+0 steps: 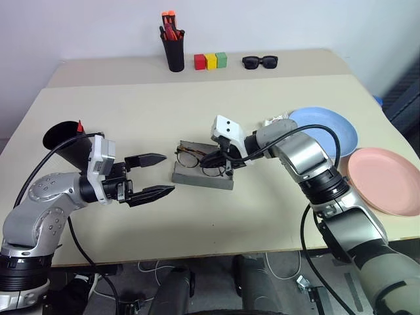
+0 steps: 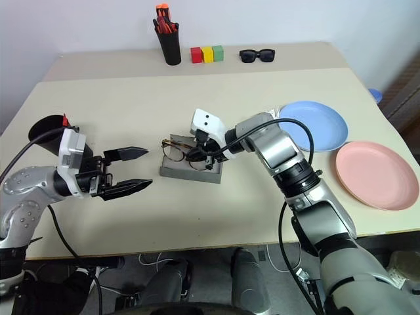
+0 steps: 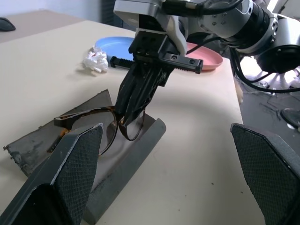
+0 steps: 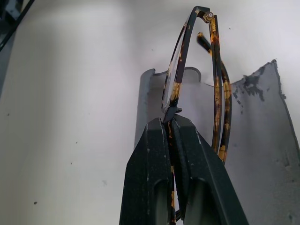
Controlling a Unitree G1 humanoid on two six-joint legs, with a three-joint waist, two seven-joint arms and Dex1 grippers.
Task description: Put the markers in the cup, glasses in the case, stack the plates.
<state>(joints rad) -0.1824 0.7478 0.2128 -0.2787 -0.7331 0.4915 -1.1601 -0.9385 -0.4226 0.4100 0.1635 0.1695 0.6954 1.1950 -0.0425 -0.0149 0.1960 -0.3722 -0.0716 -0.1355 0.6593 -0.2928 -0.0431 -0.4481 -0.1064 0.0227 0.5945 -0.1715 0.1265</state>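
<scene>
The grey case (image 1: pixel 209 181) lies open at the table's middle. My right gripper (image 1: pixel 214 160) is shut on the rim of the tortoiseshell-framed glasses (image 1: pixel 189 157) and holds them tilted over the open case (image 4: pixel 262 140); its fingers (image 4: pixel 154 164) pinch the frame edge (image 4: pixel 177 70). My left gripper (image 1: pixel 167 174) hovers open just left of the case, with nothing between its fingers (image 3: pixel 70 178). The black cup (image 1: pixel 64 140) stands at the left edge with a red-capped marker (image 1: pixel 79 126) in it. The blue plate (image 1: pixel 328 128) and the pink plate (image 1: pixel 386 181) lie side by side on the right.
At the table's back stand a black pen holder (image 1: pixel 174 49) with orange-topped pens, three coloured blocks (image 1: pixel 210 61) and black sunglasses (image 1: pixel 260 62). A crumpled white tissue (image 1: pixel 275 122) lies beside the blue plate.
</scene>
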